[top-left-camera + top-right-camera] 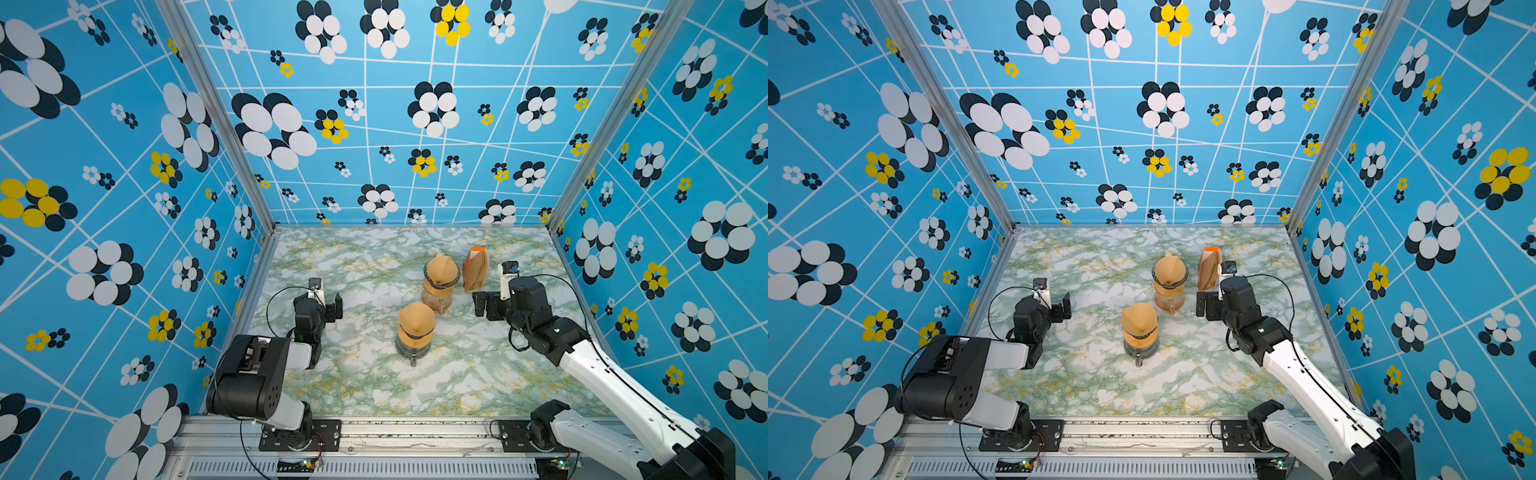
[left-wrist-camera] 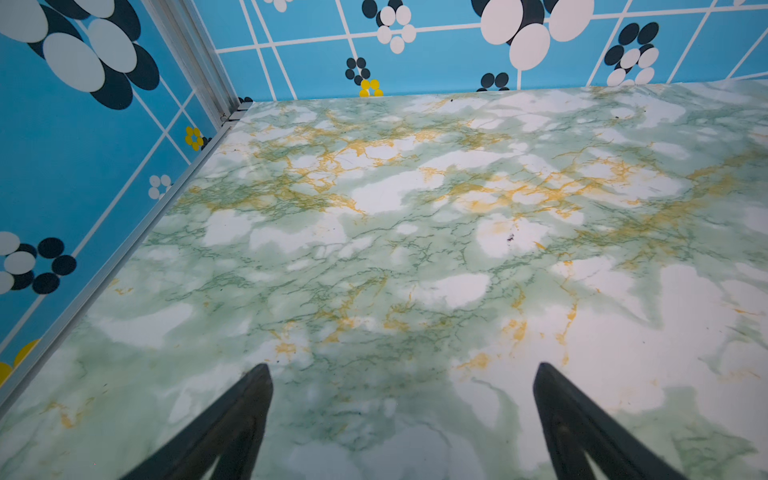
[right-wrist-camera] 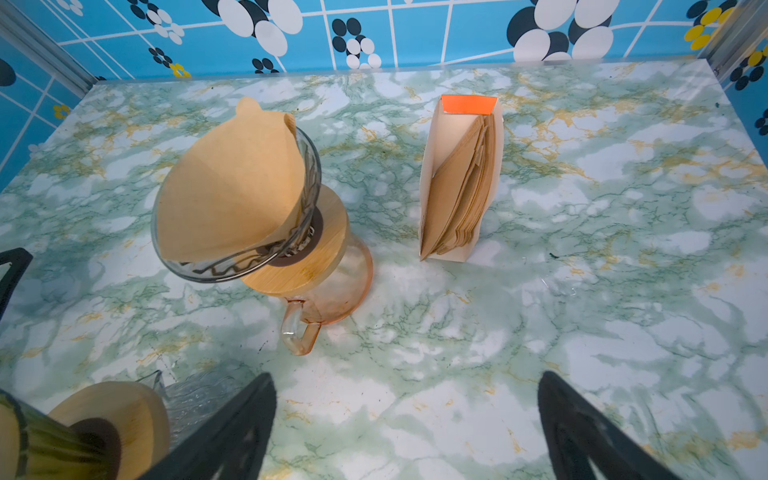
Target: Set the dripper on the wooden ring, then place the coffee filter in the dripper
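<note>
Both top views: far dripper [image 1: 441, 272] and near dripper [image 1: 416, 328] are standing mid-counter [image 1: 353, 386], each carrying a brown cone filter; filter box [image 1: 476, 270] is standing upright just beside the far dripper. Left gripper [image 1: 336, 307] is hanging well apart from both drippers, right gripper [image 1: 484, 305] near the box; both are empty. Left wrist view: left gripper [image 2: 402, 368] is spread wide, nothing between its jaws, only bare counter ahead. Right wrist view: right gripper [image 3: 406, 376] is spread wide too, holding nothing. The seated filter [image 3: 232, 187] is lying in the far dripper, leaning to one side with its tab poking above the glass rim; the amber carafe [image 3: 345, 274] is sitting beneath it. Spare filters [image 3: 461, 187] are fanning out of the open box. My reading: placing looks done for both drippers. If another sheet is wanted, the right gripper is best placed: pinch a single top edge and lift straight up, since the light box looks likely to tip. If seating is the worry, a gentle downward nudge on the leaning cone, without crushing the paper.
</note>
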Action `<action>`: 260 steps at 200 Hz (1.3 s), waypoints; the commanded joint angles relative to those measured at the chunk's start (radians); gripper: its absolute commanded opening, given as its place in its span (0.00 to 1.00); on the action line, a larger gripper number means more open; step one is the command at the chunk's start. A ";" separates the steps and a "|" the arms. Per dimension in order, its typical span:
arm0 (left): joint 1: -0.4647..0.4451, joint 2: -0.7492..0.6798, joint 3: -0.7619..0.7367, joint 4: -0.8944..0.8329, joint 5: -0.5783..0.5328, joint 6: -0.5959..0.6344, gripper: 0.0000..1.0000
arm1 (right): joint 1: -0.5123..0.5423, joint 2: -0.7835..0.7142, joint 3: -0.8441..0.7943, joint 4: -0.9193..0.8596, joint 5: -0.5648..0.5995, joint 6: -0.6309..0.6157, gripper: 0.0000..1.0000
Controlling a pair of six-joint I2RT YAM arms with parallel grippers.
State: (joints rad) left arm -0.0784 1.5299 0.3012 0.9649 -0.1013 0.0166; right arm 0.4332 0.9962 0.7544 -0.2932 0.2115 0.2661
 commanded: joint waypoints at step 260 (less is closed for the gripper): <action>0.047 0.012 0.086 -0.070 0.075 -0.014 0.99 | -0.475 0.316 -0.386 0.992 -0.189 -0.182 0.99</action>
State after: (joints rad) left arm -0.0311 1.5372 0.3756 0.9009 -0.0368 0.0086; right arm -0.0353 1.2945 0.3759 0.6083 0.0456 0.1062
